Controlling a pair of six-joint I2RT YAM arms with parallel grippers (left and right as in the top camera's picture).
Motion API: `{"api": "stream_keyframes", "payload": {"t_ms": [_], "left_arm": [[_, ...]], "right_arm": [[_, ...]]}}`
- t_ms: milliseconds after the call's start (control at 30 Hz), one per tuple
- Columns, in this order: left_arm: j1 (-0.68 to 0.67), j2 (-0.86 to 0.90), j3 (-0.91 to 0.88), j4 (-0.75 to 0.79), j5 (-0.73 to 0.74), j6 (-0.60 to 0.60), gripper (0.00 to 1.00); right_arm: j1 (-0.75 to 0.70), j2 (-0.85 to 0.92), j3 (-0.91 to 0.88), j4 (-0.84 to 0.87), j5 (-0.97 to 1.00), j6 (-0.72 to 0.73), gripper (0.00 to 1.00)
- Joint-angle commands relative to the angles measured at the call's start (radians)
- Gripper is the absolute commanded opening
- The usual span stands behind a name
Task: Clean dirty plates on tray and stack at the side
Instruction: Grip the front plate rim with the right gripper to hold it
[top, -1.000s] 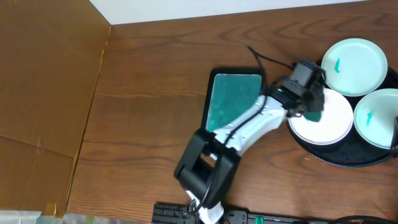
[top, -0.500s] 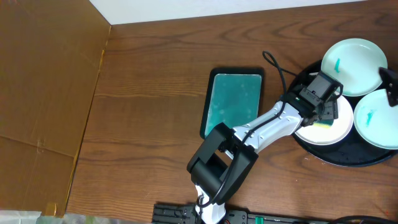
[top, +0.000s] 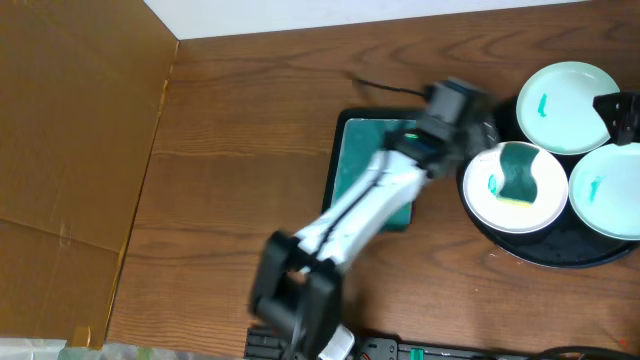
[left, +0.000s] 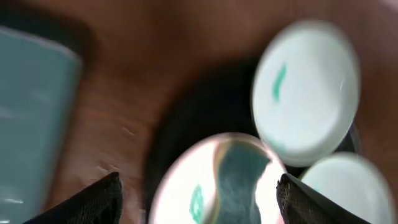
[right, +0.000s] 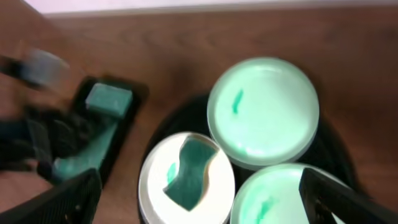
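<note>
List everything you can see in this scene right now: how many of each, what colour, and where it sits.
plates: three, white with pale bluish rims, a teal smear on each, on the round tray
sponge: one, teal-green, lying on the leftmost plate
round tray: one, black, at the table's right edge
rectangular tray: one, black with a teal inside, left of the round tray
table: one, brown wood
panel: one, brown, along the left side
left gripper: one, dark fingers, open and empty, near the rectangular tray's far right corner
right gripper: one, dark fingers, open and empty, over the round tray's right side
</note>
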Motion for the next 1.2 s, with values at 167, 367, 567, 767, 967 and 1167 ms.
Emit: {"api": "stream_keyframes", "payload": {"t_ms": [167, 367, 567, 767, 967, 1167], "left_arm": [[0.163, -0.061, 0.0, -0.071, 0.003, 0.006, 0.79], [0.2, -0.061, 0.0, -0.134, 0.003, 0.006, 0.79], [0.201, -0.061, 0.0, -0.132, 0.003, 0.006, 0.79], [0.201, -0.061, 0.0, -0.133, 0.003, 0.006, 0.79], [0.201, -0.061, 0.0, -0.129, 0.003, 0.006, 0.79], [0.201, -0.061, 0.0, -0.129, 0.003, 0.006, 0.79]], "right_arm": [[0.063, 0.245, 0.063, -0.086, -0.002, -0.244, 0.56], [0.103, 0.379, 0.063, -0.027, 0.072, -0.183, 0.6], [0.143, 0.517, 0.063, -0.021, 0.108, -0.146, 0.54], [0.168, 0.61, 0.063, -0.063, 0.142, -0.148, 0.47], [0.184, 0.657, 0.063, -0.071, 0.146, -0.177, 0.44], [0.186, 0.69, 0.059, -0.071, 0.162, -0.176, 0.45]]}}
